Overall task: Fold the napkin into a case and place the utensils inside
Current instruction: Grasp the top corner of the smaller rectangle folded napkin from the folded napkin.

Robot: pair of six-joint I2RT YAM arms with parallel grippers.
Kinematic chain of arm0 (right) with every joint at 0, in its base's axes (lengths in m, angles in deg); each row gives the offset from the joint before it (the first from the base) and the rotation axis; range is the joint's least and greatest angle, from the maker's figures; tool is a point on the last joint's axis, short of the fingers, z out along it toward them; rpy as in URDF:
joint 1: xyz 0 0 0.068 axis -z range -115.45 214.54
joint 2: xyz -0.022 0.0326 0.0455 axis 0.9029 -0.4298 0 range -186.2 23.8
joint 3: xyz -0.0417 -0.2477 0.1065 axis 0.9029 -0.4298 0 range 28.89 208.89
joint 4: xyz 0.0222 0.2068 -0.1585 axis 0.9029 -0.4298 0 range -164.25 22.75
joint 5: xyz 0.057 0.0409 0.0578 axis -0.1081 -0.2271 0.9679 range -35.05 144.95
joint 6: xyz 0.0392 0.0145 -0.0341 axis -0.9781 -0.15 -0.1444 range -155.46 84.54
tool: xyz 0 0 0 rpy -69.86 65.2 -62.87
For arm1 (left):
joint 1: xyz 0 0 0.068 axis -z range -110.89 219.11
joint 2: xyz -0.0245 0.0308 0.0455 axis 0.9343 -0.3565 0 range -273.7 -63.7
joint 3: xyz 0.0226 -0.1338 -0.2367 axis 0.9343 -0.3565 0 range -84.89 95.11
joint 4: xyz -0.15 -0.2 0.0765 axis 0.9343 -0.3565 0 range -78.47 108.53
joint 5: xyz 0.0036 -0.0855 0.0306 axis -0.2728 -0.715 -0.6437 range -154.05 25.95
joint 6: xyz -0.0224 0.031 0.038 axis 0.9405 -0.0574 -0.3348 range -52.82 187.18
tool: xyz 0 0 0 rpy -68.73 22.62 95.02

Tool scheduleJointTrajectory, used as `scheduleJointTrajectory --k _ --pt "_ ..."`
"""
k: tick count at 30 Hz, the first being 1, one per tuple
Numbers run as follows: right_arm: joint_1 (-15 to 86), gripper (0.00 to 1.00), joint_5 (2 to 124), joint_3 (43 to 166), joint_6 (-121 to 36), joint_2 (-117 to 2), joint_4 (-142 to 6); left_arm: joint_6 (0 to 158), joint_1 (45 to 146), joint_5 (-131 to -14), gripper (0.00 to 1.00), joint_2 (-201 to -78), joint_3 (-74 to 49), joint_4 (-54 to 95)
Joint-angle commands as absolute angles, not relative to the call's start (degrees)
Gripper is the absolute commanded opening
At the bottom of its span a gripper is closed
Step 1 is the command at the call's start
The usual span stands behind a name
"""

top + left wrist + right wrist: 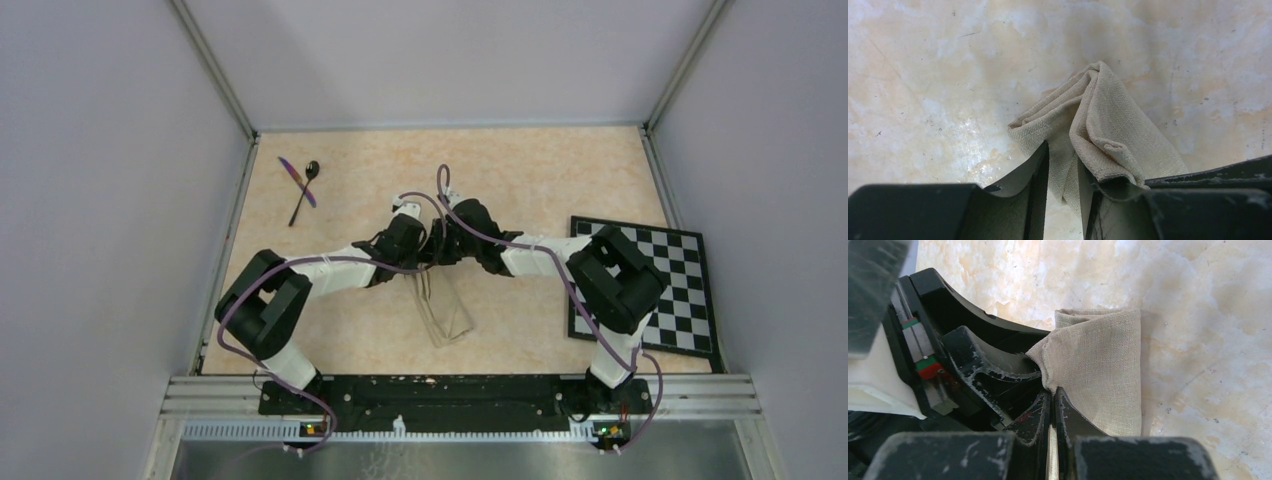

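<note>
We count two arms, and they meet over the middle of the table (540, 180), wrists nearly touching. There is one napkin (447, 312), and the right pincer has it while the left is still closing on it. It is bunched into a narrow folded strip that runs from the pincers back toward the arms' bases, its lower end lying on the tabletop.

In its wrist view the left gripper (1063, 167) has its two fingers a little apart, with a thick fold of the cloth, not yet pinched, in the gap between them. The rest of the cloth drapes away in soft pleats onto the marbled surface.

The right gripper (1053, 400) has its two fingers pressed tight together on a thin edge of the same napkin (only a sliver of beige shows between them). The folded panel lies flat just to the right, and one curved finger of the left pincer is close on the other side.

There are two utensils, one black spoon (303, 194) and one purple knife (297, 181). They lie crossed over each other near the far left corner, well apart from the napkin.

One checkerboard (650, 290) lies at the right edge, partly under the right arm.
</note>
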State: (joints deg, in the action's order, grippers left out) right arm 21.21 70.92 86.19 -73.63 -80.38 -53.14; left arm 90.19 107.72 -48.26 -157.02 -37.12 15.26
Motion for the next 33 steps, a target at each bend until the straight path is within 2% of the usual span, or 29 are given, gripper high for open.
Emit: scheduleJointTrajectory --k 1,6,12,19,33 --pt "21.22 0.00 72.53 86.02 -73.76 -77.55 -49.85 89.77 108.21 -46.21 0.30 -158.56 -34.50 13.36" --pt "21.26 0.00 72.17 86.01 -73.03 -77.54 -50.70 89.04 108.42 -46.19 0.12 -157.27 -34.62 14.53" --pt "21.22 0.00 72.55 87.00 -70.13 -78.10 -54.11 89.02 108.40 -46.82 0.00 -152.82 -37.43 17.92" --pt "20.45 0.00 73.74 88.93 -68.80 -79.43 -59.25 90.47 108.40 -47.92 0.00 -145.89 -43.66 26.06" --pt "19.41 0.00 72.93 92.35 -67.46 -85.23 -66.87 92.05 108.40 -49.56 0.00 -142.20 -48.31 32.24"
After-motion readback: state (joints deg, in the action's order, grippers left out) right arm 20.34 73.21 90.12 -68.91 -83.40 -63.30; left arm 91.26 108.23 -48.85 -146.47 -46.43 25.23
